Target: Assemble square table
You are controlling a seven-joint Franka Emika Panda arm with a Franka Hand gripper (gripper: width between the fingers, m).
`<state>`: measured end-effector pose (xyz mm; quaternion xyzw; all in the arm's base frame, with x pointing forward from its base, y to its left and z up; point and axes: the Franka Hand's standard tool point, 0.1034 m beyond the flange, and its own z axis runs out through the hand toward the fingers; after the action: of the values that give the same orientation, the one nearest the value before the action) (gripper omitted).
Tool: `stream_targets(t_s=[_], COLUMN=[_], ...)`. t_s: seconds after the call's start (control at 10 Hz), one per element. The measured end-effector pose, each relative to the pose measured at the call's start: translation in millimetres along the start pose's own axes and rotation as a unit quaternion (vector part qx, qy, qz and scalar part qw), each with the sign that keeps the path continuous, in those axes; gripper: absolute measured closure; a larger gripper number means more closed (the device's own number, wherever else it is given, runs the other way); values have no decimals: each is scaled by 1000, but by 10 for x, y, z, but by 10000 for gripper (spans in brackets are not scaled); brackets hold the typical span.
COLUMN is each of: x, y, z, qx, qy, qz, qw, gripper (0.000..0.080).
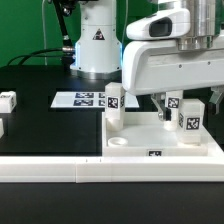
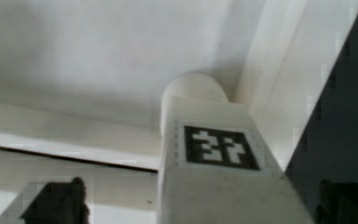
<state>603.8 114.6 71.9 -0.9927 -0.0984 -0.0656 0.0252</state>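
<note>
Hovering at frame right, white two-finger gripper (image 1: 186, 97), jaws apart either side of short white tagged block leg (image 1: 187, 115), upright on large white square plastic top (image 1: 140, 141).

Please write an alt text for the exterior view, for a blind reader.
A white robot gripper, jaws open, straddles a tagged leg standing on the square table top. A second leg stands toward the exterior view's left; the marker board lies beyond it.

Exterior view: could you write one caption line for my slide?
Open claw straddles one upright leg on the square table top; a second leg stands nearby.
</note>
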Motion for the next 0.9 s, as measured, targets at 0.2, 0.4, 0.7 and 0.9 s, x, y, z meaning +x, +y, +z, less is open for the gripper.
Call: stream_targets(t_s=[0.2, 0.4, 0.7, 0.9], x=[-2, -3, -3, -9], y=[-2, -2, 2, 0], z=[3, 4, 4, 5], qx=[0, 0, 1, 0], qy=[0, 0, 0, 4], qz=[0, 10, 78, 161], qw=[1000, 1000, 997, 987], gripper=[436, 510, 509, 509])
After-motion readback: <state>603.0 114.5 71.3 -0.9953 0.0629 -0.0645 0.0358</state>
